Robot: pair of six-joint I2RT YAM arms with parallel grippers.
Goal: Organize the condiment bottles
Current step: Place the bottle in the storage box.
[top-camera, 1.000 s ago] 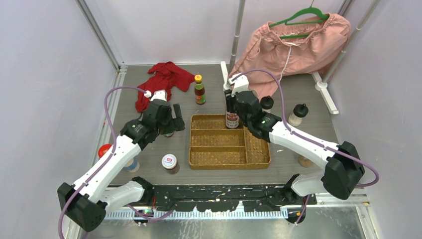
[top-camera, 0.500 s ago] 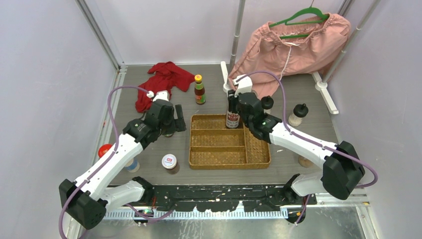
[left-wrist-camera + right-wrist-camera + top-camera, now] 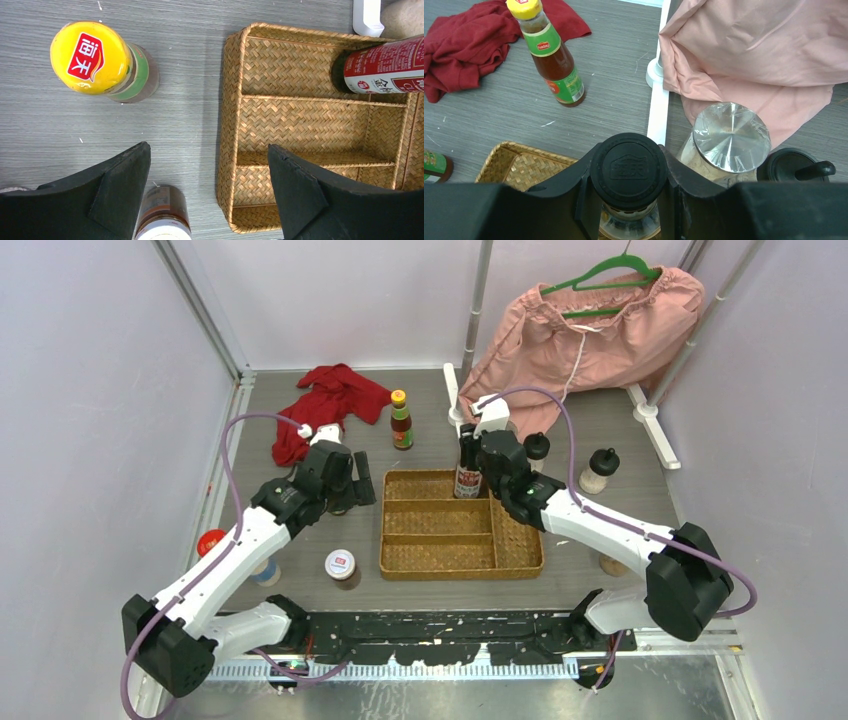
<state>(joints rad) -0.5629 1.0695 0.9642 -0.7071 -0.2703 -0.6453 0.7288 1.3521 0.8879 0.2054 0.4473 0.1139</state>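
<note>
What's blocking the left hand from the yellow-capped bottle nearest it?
Nothing visible. The left hand is open, with only bare tabletop between its fingers and the yellow-capped bottle. The wicker tray sits on the other side.

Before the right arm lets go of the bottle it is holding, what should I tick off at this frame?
1. Grip: the right gripper is shut on the black-capped bottle: ok.
2. Placement: the bottle's base is inside the far compartment of the tray: ok.
3. Support: the bottle rests on the tray floor: cannot tell.
4. Other arm: the left gripper is open, holds nothing and is off to the tray's left: ok.
5. Space: the middle and near compartments are free: ok.
</note>
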